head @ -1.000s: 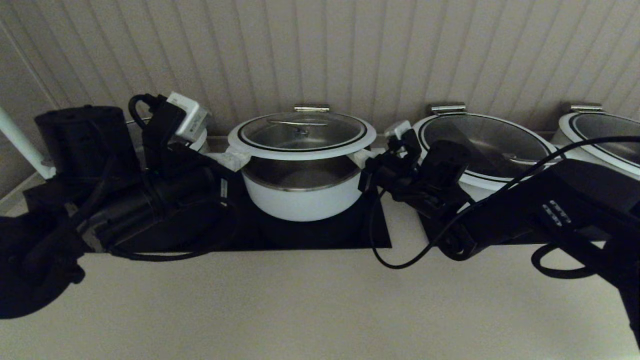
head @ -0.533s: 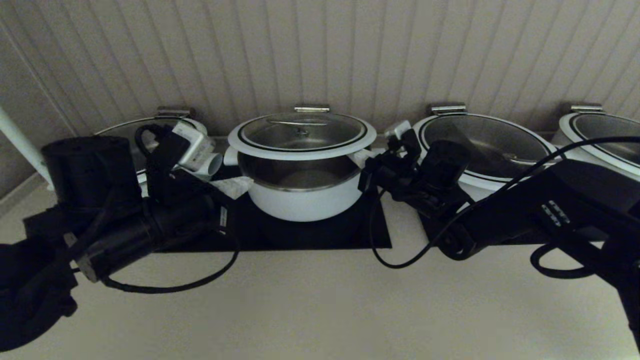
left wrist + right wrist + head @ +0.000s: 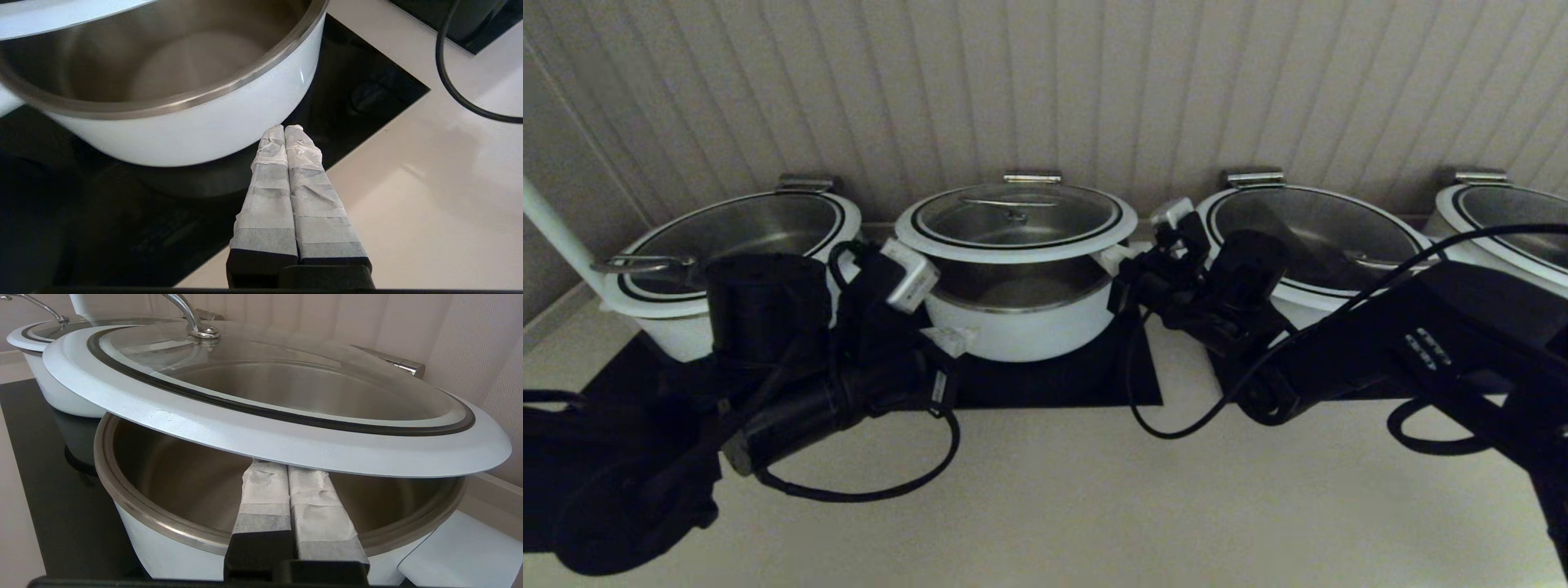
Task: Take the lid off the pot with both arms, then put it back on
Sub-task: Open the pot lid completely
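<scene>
1. In the head view, we are seeing the lid (image 3: 1016, 217) raised clear of the pot (image 3: 1018, 320), with a gap showing the steel interior between them. The right gripper (image 3: 1125, 269) is sitting at the pot's right side, its tips tucked under the lid's white rim, so the lid lies just above and ahead of it. The left gripper (image 3: 953, 340) is hanging low by the pot's left wall, below the lid and apart from it, over the black mat (image 3: 1127, 380). A wider pot (image 3: 727, 245) is standing beyond the left arm, and another wide pot (image 3: 1319, 237) behind the right arm.

2. In the left wrist view, we are seeing the left gripper (image 3: 285, 130) with its two wrapped fingers (image 3: 269, 179) pressed together, holding nothing. The pot (image 3: 196, 130) is standing just ahead of the tips, not touching them as far as we can tell; the counter (image 3: 429, 196) is lying beside them.

3. In the right wrist view, we are seeing the right gripper (image 3: 285, 468) with its fingers (image 3: 261, 494) closed side by side, gripping nothing, and their upper faces are meeting the underside of the lid (image 3: 286, 396). The lid is tilting, resting on these tips, and the pot (image 3: 163, 539) is gaping directly beneath and ahead.
</scene>
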### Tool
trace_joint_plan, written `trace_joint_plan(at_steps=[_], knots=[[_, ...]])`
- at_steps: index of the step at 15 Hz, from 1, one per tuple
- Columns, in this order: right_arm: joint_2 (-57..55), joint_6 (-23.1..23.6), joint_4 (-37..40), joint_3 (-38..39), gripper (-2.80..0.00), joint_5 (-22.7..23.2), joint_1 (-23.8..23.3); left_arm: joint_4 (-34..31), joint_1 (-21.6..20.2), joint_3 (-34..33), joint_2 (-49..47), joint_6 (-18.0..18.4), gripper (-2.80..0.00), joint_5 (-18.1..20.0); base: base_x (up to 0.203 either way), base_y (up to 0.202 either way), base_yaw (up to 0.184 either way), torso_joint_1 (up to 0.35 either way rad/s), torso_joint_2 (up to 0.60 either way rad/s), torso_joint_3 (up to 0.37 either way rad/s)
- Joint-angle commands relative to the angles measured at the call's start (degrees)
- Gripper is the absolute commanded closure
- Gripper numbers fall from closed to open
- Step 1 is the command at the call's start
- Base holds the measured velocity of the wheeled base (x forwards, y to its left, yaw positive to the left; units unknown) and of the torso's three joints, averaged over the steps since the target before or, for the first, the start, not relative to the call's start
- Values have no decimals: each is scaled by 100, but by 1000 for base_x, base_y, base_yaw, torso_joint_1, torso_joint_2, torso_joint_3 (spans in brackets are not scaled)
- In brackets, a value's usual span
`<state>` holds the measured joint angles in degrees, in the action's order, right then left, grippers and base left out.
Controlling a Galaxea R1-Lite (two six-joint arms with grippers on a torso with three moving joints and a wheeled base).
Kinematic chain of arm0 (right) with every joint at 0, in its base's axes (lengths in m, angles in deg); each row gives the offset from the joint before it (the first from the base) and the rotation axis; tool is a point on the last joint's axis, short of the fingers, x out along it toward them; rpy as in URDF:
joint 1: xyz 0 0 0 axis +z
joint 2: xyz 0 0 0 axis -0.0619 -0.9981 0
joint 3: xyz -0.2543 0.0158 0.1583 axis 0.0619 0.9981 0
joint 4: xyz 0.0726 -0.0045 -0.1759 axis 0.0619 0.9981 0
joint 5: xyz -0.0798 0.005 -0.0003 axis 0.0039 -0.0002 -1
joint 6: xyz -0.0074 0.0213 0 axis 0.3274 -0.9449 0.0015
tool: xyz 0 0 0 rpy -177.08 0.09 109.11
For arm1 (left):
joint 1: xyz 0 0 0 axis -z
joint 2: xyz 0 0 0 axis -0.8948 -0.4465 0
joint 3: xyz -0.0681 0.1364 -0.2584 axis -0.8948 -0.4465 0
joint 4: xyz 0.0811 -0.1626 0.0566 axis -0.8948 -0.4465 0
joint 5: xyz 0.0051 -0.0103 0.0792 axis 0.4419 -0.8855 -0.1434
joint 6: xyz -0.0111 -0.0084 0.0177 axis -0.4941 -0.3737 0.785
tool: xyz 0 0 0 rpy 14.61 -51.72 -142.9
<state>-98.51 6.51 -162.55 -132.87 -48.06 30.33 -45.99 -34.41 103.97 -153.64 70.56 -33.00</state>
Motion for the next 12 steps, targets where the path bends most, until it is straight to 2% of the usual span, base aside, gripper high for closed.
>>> trace_joint_plan(at_steps=[1, 4, 5, 12], knots=[[1, 4, -69, -1, 0, 14, 2, 249, 1, 132, -384, -5, 0, -16, 0, 0, 0, 0, 0, 0], [10, 4, -78, 8, 0, 14, 2, 1154, -14, 162, -765, 15, 0, -133, 0, 0, 0, 0, 0, 0], [19, 4, -86, 8, 0, 14, 2, 1260, -16, 221, -837, 22, 0, -254, 0, 0, 0, 0, 0, 0], [36, 17, -268, 66, 0, 14, 29, 1283, -118, 468, -1048, 46, 0, -381, 0, 0, 0, 0, 0, 0]])
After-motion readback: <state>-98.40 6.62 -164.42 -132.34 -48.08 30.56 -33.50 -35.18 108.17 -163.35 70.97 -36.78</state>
